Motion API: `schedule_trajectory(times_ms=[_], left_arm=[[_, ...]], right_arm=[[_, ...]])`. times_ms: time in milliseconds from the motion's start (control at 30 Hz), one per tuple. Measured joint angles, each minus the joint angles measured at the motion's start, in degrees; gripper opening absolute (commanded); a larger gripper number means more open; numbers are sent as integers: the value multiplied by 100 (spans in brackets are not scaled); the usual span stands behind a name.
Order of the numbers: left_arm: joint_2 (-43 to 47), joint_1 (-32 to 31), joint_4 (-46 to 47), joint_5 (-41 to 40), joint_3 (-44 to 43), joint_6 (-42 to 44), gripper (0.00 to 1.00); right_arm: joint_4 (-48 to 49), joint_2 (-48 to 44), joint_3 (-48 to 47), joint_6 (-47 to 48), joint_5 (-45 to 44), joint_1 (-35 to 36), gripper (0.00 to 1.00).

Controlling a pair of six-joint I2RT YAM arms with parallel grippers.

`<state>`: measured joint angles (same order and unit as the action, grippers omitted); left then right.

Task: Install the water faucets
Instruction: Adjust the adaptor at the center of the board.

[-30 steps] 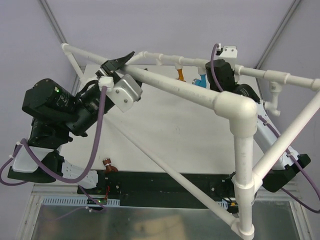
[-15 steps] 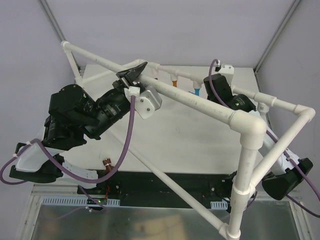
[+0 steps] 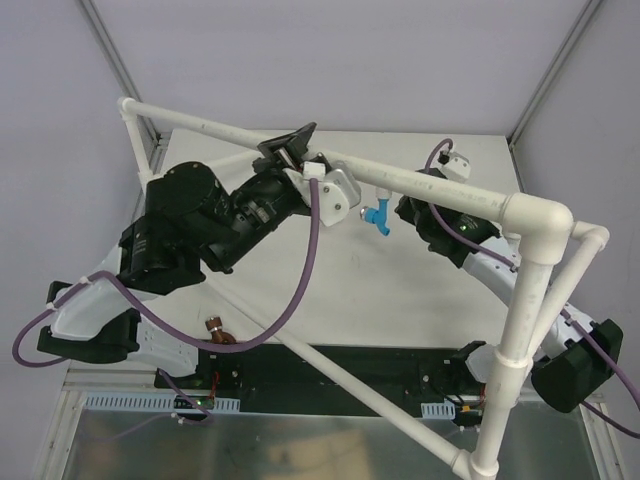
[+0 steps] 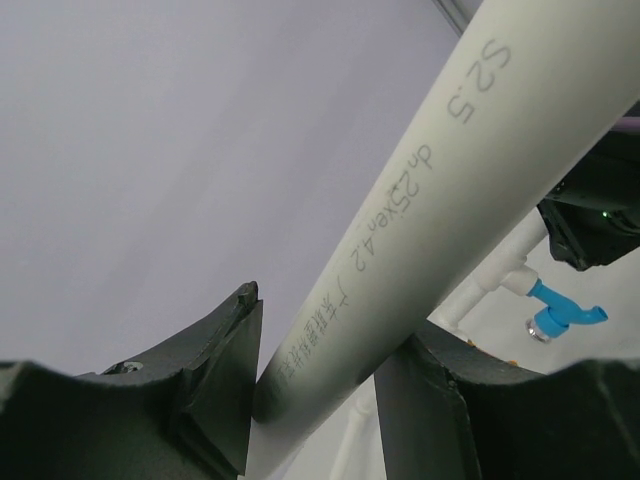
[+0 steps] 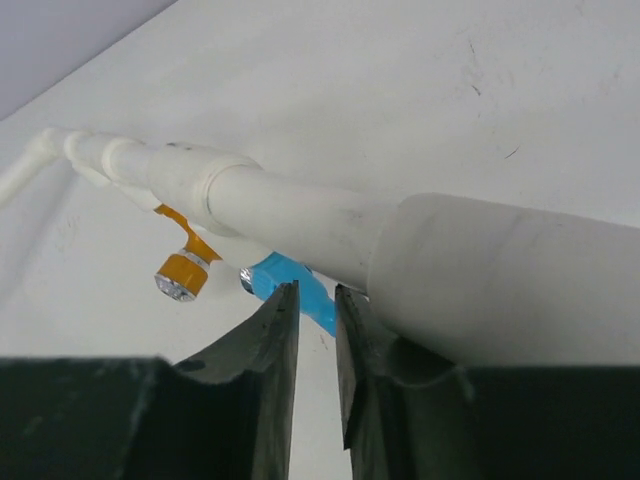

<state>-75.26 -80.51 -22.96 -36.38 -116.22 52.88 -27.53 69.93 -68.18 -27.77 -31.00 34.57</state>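
Note:
My left gripper is shut on a long bar of the white PVC pipe frame and holds the frame tilted above the table; the bar fills the jaws in the left wrist view. The blue faucet hangs from a thin frame pipe. My right gripper is closed to a narrow gap with its tips just short of the blue faucet. The orange faucet hangs next to it on the same pipe. The brown faucet lies on the table near the front edge. The green faucet is out of view.
The frame's thick bars and elbow cross above both arms and the white table. A black strip runs along the table's near edge. Purple cables loop from the wrists.
My left gripper has swung right with the bar, turning the whole frame. The blue faucet has come down and left, and my right gripper has moved with it.

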Motion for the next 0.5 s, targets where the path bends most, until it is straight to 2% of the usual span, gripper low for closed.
schedule_trajectory(times_ms=[167, 300, 500], left_arm=[[-345, 37, -13, -59, -164, -94, 0], [-682, 76, -9, -162, -334, -155, 0], [-981, 85, -42, -136, -551, -249, 0]], right_arm=[[459, 33, 505, -984, -179, 2, 52], [874, 7, 890, -1808, -317, 2, 61], [1637, 164, 1438, -3226, -723, -28, 63]])
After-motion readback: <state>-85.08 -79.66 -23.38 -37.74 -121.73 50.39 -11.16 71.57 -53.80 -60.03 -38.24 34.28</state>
